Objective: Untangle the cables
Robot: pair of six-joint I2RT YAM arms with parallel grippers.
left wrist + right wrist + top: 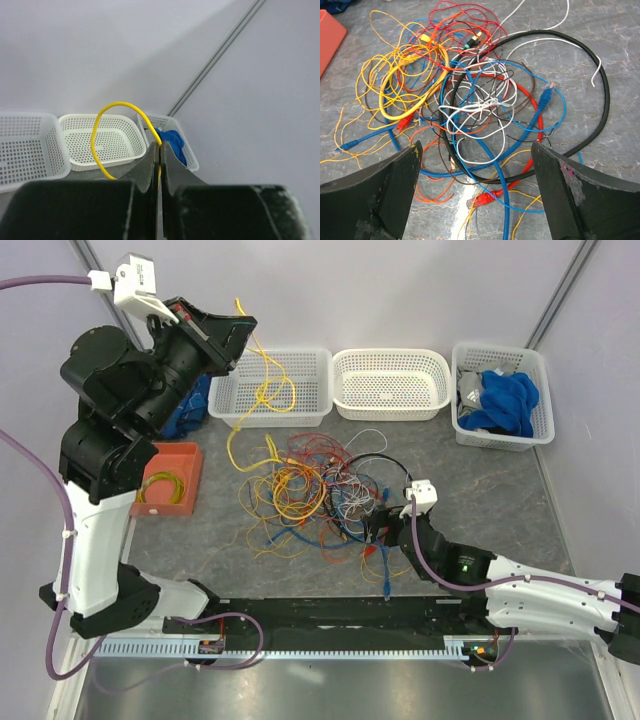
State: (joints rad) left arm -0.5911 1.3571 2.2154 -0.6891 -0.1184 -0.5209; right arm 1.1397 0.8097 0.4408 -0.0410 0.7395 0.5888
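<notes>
Cables, a jumble of thin multicoloured wires (310, 495), lay on the grey marbled table (200, 530). Our left gripper (160, 150) pinched 1 yellow wire (97, 140), held high: extraction step, we judged. Right gripper (475, 150) gaped over the pile. Next prob. needed pinning the rest.

My left arm (95, 530) stands raised, elbow folded. It holds the left claw (245, 335) high, pointing away from my base. The fingers (150, 165) are pressed flat together. A yellow wire (120, 104) is nipped at their tips and loops up and to the left of the claw.

My right arm (540, 595) is stretched low and forward, wrist bent down. The right claw (475, 150) is spread to its widest, one finger (395, 185) on either side, with nothing gripped.
</notes>
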